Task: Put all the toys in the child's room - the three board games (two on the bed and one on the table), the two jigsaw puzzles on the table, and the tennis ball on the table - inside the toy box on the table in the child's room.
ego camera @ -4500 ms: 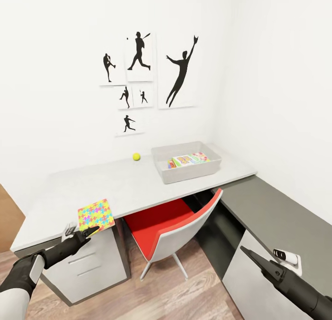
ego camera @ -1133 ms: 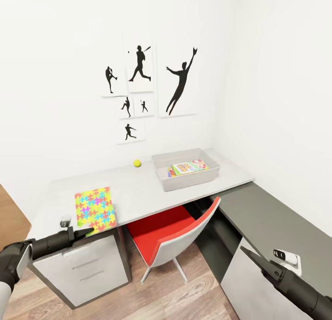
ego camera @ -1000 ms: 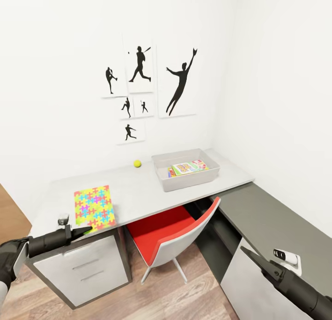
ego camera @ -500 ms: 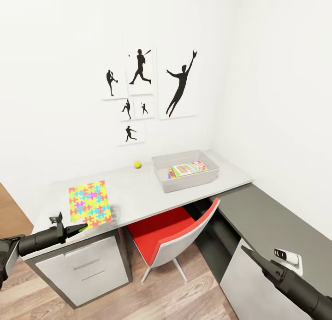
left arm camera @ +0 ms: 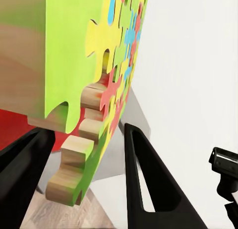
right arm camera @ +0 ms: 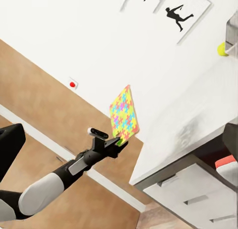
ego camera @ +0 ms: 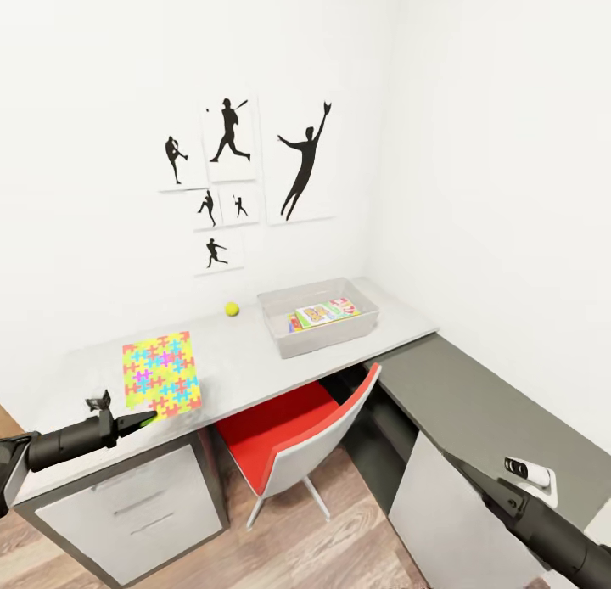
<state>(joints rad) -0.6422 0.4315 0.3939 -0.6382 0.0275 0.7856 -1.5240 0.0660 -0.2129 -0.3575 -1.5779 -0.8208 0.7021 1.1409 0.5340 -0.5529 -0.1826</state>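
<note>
White-walled room: left gripper (ego camera: 146,418) pinches the jigsaw puzzle (ego camera: 160,373) by its edge over the table (ego camera: 246,360); right gripper (ego camera: 462,471) jaws, can't tell.

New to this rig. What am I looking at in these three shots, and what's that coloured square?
It is a simulated two-armed wheeled robot tidying toys.

The wide picture is from its head camera, looking down over both arms. The other two come from cameras on each arm, near the gripper.

On the table stand a grey toy box with printed game boxes already inside, and a tennis ball beside it.

The coloured square is a jigsaw puzzle. The left gripper pinches its near edge; the right wrist view shows it lifted on edge, clear of the table. In the left wrist view the fingers straddle that edge.

The right gripper hangs low over the dark side cabinet, holding nothing.
</note>
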